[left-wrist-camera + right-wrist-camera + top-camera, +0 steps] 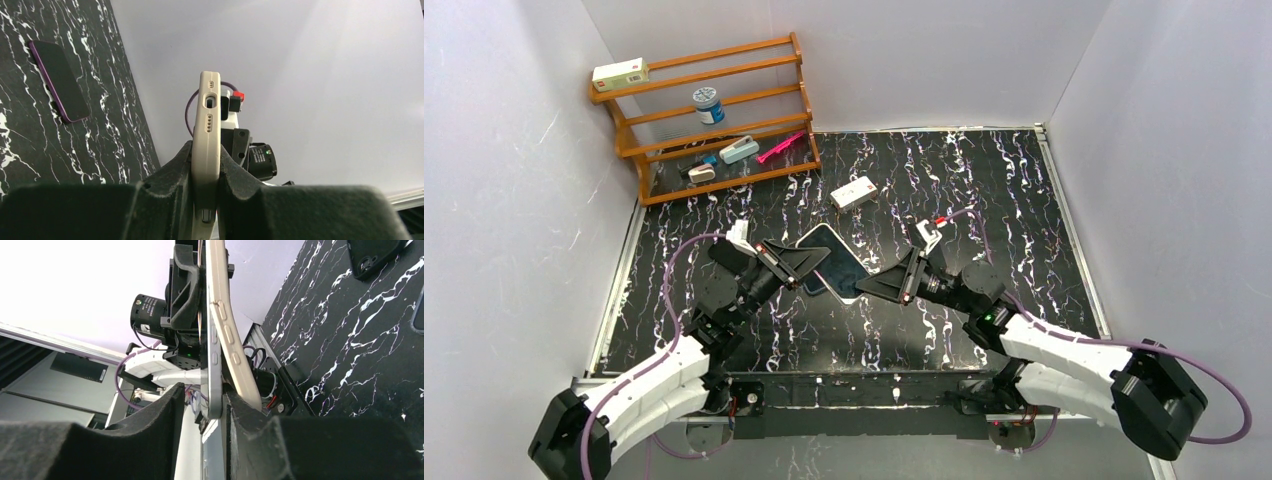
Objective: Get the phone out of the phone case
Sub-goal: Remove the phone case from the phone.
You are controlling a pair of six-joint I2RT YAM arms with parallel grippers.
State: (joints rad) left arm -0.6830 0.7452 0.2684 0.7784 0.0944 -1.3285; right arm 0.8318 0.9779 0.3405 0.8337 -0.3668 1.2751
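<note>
A phone with a dark screen [834, 262] in a beige case is held above the table between both grippers. My left gripper [816, 262] is shut on the cased end; in the left wrist view the beige case [207, 130] stands edge-on between its fingers [206, 170]. In the right wrist view the silver phone edge [214, 375] and the beige case [235, 360] have split apart at the near end. My right gripper [205, 400] is open: the phone lies against its right finger, with a gap to the left finger. It also shows in the top view [874, 287].
A purple-edged phone [60, 80] lies flat on the black marbled table [984, 200]. A dark empty case [375, 255] lies on the table too. A white box [854, 192] sits behind the grippers. A wooden rack [709, 110] with small items stands at the back left.
</note>
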